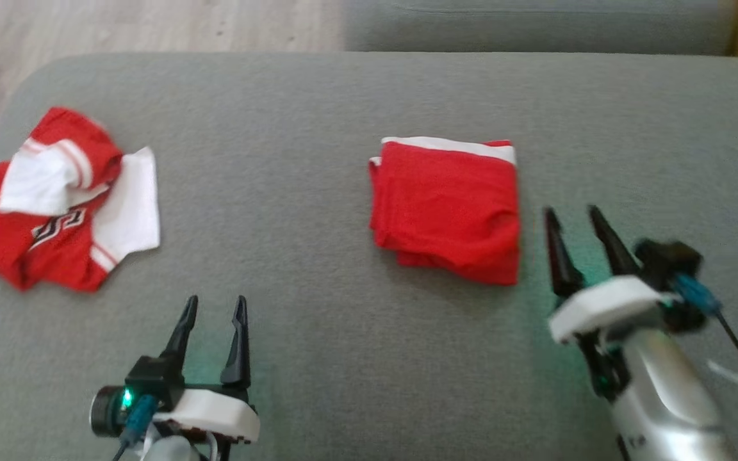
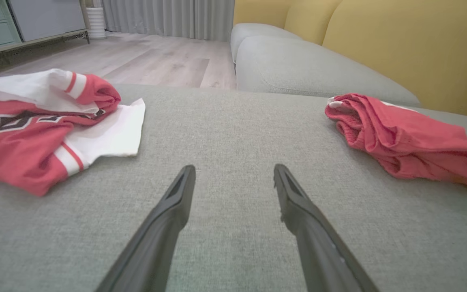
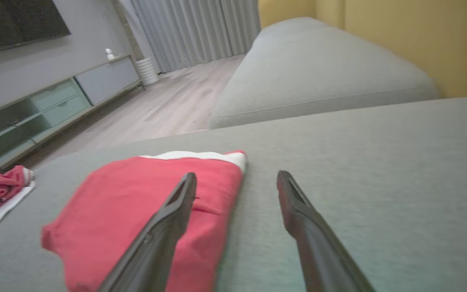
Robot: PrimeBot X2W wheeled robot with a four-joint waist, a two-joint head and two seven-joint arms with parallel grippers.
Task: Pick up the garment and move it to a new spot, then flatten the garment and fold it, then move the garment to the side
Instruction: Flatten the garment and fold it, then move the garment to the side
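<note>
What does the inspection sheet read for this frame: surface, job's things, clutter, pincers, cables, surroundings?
Surface: grey sofa cushion, flat.
Job's things: folded red garment right of centre, white edge on its far side, apart from both pincers.
Clutter: crumpled red and white jersey at the left edge.
Pincers: left pincer open, holding nothing, between the two garments; right pincer open, holding nothing, just right of the folded garment.
Cables: black cable with a blue plug at the right wrist, off the garment.
Surroundings: wood floor, yellow backrest, grey curtains.
</note>
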